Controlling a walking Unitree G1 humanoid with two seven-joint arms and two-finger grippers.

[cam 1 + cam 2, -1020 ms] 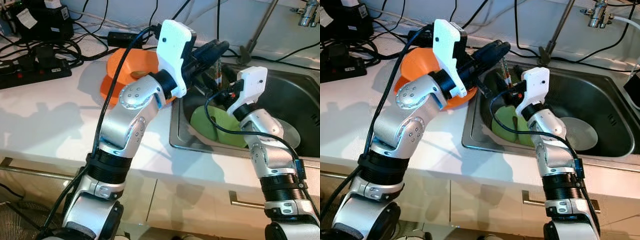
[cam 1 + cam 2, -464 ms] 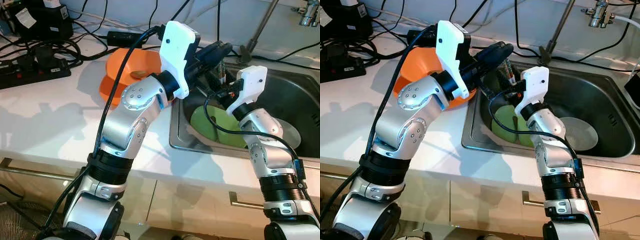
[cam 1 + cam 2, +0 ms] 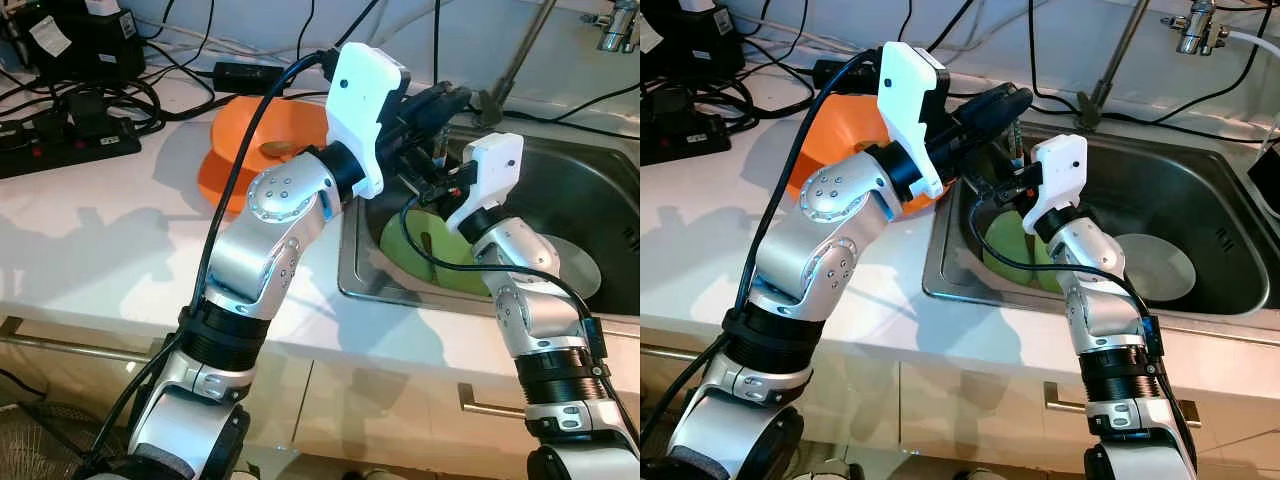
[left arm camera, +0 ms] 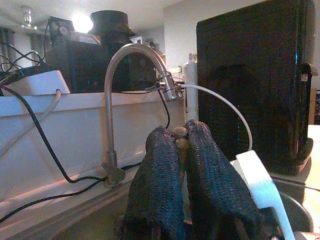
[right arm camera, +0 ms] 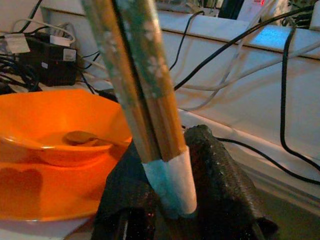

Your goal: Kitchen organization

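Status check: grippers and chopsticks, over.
Left gripper shut on chopsticks. Right gripper shut on them too, over sink. Orange bowl alongside, green plate below.

White countertop (image 3: 90, 250) ran above pale cabinet drawers with metal handles (image 3: 495, 407), a steel sink (image 3: 1200, 215) sat inset with a curved faucet (image 4: 117, 90) behind, and black cables and a power strip (image 3: 60, 140) cluttered the back.

A sink (image 3: 600, 185) is set into the counter's (image 3: 90, 240) right end, plates (image 3: 445, 250) lying in its basin. Left of the sink's rim, bowls (image 3: 255, 150) sit on the counter; a power strip (image 3: 70, 140) lies toward the back-left corner. A faucet (image 3: 1195, 20) stands behind the sink.
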